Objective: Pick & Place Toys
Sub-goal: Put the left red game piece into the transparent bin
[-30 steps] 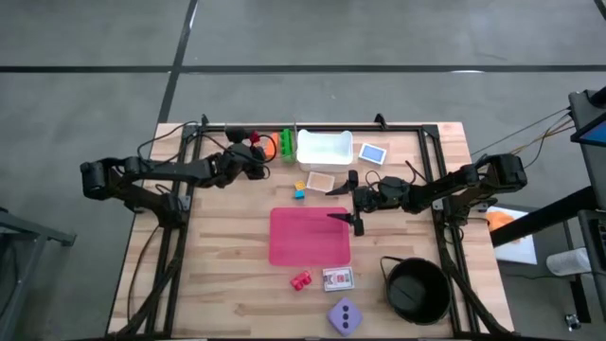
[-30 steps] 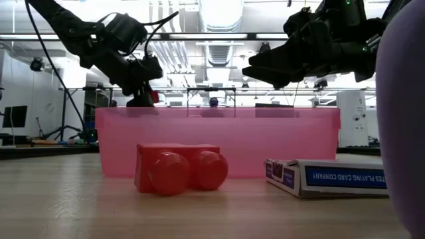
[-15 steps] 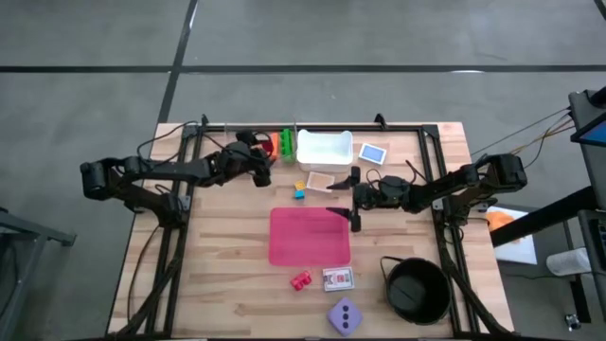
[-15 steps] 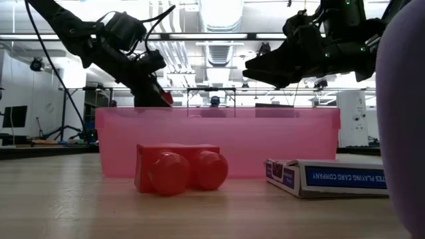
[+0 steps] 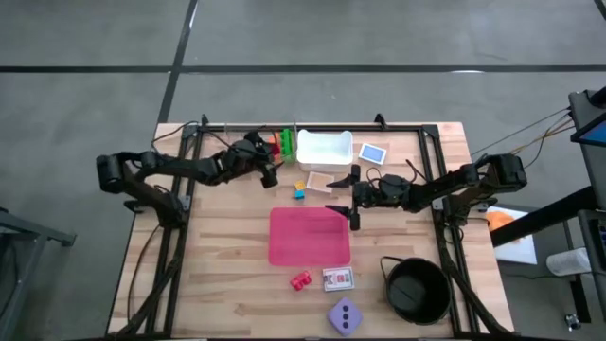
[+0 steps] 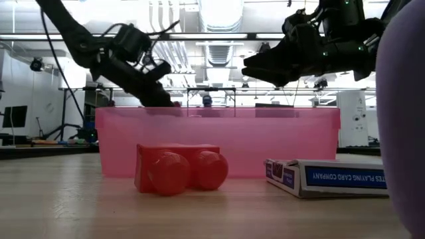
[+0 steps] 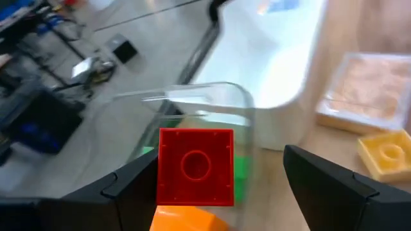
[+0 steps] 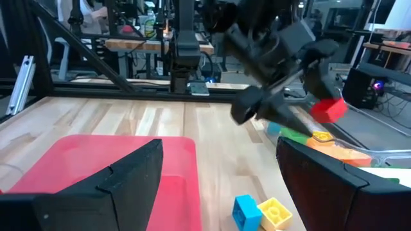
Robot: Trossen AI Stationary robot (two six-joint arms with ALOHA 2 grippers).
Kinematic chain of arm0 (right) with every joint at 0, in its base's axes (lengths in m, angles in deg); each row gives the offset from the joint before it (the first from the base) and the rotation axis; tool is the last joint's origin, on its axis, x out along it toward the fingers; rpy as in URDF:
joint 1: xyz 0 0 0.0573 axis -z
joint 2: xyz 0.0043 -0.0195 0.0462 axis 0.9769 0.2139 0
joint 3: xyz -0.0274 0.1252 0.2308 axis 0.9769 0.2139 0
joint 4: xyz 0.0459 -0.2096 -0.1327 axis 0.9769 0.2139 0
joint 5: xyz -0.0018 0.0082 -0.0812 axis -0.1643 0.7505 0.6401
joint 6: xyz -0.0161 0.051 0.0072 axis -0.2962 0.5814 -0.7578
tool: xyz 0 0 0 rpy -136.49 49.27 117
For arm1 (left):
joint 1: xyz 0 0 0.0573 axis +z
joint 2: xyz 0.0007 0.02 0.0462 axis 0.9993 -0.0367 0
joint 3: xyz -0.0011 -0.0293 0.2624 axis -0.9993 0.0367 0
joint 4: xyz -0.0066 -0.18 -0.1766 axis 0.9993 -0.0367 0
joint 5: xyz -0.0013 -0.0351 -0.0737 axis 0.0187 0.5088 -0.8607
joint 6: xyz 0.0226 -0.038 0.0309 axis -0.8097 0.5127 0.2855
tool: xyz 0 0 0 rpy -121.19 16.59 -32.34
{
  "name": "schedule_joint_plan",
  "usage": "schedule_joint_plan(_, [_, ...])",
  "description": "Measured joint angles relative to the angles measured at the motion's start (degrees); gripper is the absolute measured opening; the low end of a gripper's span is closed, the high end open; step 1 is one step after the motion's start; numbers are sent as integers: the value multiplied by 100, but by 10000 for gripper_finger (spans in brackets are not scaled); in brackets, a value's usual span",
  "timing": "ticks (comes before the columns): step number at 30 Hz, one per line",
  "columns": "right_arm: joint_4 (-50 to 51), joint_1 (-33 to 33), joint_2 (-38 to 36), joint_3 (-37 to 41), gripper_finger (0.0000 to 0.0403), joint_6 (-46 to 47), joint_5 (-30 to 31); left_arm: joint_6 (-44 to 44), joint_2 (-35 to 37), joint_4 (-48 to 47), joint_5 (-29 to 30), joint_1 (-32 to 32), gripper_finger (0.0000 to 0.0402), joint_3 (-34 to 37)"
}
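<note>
Red brick (image 7: 196, 167): square, one stud, seen between the left gripper's (image 5: 269, 154) two fingers in the left wrist view; whether the fingers actually pinch it cannot be told, for a gap shows on the right side. It hangs above an orange brick (image 7: 186, 220) and a green brick (image 5: 287, 144) lying inside a clear rounded container (image 7: 212, 109) at the table's far edge, next to the white tray (image 5: 325, 147). In the right wrist view the same red brick (image 8: 330, 110) shows at the left gripper's tip, clear of the table.

Yellow and blue bricks (image 5: 299, 191): joined, on bare wood between the white tray and the pink mat (image 5: 310, 236).

Second red toy (image 5: 301, 280): near edge of the table, just beside a card box (image 5: 338, 278); lilac die (image 5: 345, 315) nearer still.

Right gripper (image 5: 354, 204): over the pink mat's far right corner, fingers spread wide, nothing between them.

Black bowl (image 5: 417, 291): near right corner.
</note>
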Motion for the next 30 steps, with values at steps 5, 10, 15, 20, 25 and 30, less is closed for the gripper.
schedule_joint_plan(5, [13, 0, 0, -2, 302, 0, -13, -368, -295, 113, -81, -17, 315, -37])
schedule_joint_plan(10, [45, 0, 0, -2, 302, 3, -13, -369, -337, 255, 19, -9, 315, -44])
schedule_joint_plan(15, [56, 0, 0, -4, 302, 31, -13, -314, -354, 221, 206, -5, 315, -66])
schedule_joint_plan(20, [54, 0, 0, -7, 302, 31, -13, -323, -501, 230, 217, -5, 317, -66])
schedule_joint_plan(25, [54, 0, 0, -7, 302, 28, -15, -352, -858, 245, 181, 2, 333, -174])
schedule_joint_plan(30, [54, 0, 0, -7, 302, 28, -14, -392, -1288, 175, 206, 0, 358, -382])
